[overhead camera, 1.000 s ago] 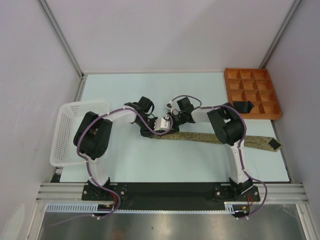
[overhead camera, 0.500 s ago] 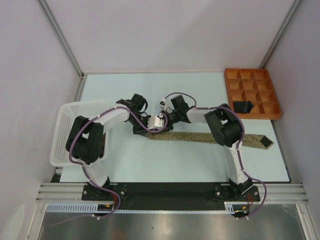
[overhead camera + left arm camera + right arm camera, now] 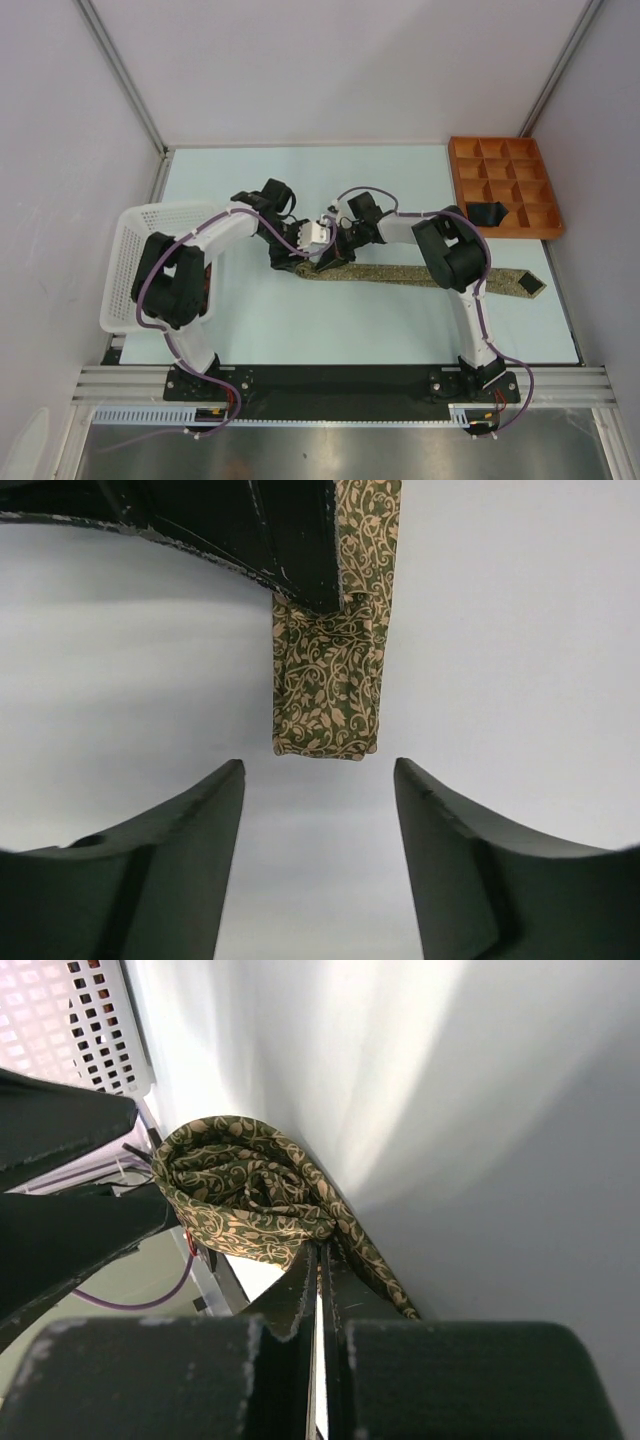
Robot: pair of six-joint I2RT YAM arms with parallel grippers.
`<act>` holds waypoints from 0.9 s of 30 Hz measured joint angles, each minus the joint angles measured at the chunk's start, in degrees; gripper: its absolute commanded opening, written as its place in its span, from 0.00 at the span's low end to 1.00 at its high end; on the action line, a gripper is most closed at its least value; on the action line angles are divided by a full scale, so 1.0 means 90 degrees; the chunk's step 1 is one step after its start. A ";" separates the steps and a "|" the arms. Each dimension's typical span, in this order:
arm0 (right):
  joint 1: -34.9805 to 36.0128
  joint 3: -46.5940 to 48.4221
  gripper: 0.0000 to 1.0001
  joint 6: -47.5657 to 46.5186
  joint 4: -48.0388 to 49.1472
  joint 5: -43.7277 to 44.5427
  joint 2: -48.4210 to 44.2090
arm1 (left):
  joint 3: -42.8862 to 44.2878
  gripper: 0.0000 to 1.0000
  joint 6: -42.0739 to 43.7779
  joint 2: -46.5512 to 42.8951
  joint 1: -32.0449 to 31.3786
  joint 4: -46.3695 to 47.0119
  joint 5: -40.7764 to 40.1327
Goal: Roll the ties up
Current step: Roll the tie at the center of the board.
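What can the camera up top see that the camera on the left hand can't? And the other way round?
Only the top view shows the white basket, the orange tray with a black tie on it, and how far the olive tie stretches across the table to its wide tip on the right. Only the left wrist view shows the tie's leafy swirl pattern up close and its folded end just beyond the open left gripper. Both show the olive tie, the table and the left gripper.

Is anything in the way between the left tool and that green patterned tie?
Nothing visible: the open left tool faces the tie end-on, with only table surface between them. The shut right tool rests farther along the tie.
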 measured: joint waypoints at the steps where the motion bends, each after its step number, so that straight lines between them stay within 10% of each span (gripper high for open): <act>1: -0.0012 0.0000 0.00 -0.0012 -0.0017 -0.0002 0.0000 | -0.0024 0.73 0.0010 0.0002 0.0000 0.0012 0.0019; 8: -0.0012 0.0005 0.00 -0.0092 -0.0046 -0.0002 0.0005 | -0.0595 0.70 0.0005 0.0019 0.0000 0.0515 0.0083; 18: 0.0000 0.0165 0.00 -0.0126 -0.0112 -0.0121 0.0112 | -0.0508 0.32 -0.0534 0.0197 -0.0070 0.1015 0.0342; 27: -0.0027 0.0478 0.00 -0.0172 -0.0138 0.0066 0.0243 | -0.0418 0.34 -0.0811 0.0197 -0.0189 0.1324 0.0233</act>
